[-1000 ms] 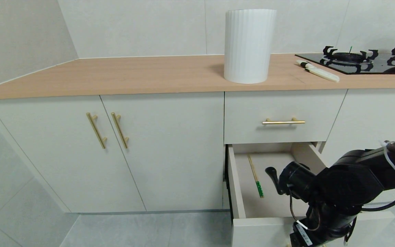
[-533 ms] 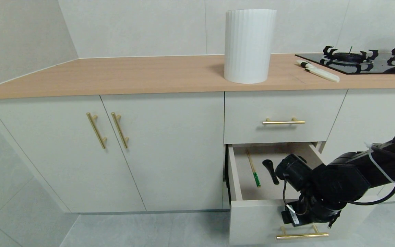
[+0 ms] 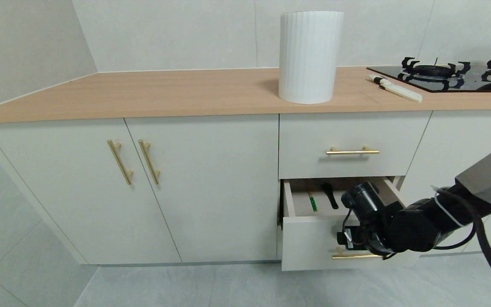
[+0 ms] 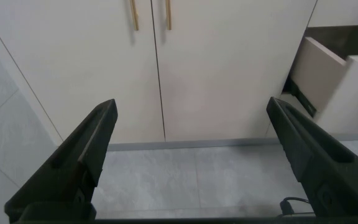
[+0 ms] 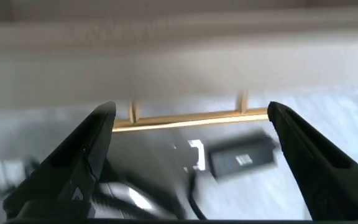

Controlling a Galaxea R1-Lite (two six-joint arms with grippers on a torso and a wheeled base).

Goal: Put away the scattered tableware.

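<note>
- Facing the front of the lower drawer [image 3: 309, 243], the right gripper [image 5: 190, 111] has its fingers [image 5: 79, 162] spread wide, clamped on nothing.
- The drawer's gold handle [image 5: 166, 121] runs crosswise in the gap between those fingers, just beyond their tips; whether either finger touches it cannot be told.
- In the head view this gripper sits close against the drawer front, just above the handle.
- The drawer stands partly open, under a closed upper drawer [image 3: 348, 145].
- Inside it lie a pair of chopsticks [image 3: 312, 201] with green ends and, just beside them, a black utensil [image 3: 328, 195]. Both are well apart from the right gripper's fingers, behind the drawer front.
- A pale knife [image 3: 394, 88] lies on the wooden countertop [image 3: 164, 91], between a tall white ribbed canister [image 3: 310, 57] and the black hob [image 3: 441, 76].
- The left gripper [image 4: 191, 106] also has its fingers apart and holds nothing. It faces the closed cabinet doors [image 4: 185, 68] and the grey floor [image 4: 185, 180], with the open drawer off to one side.
</note>
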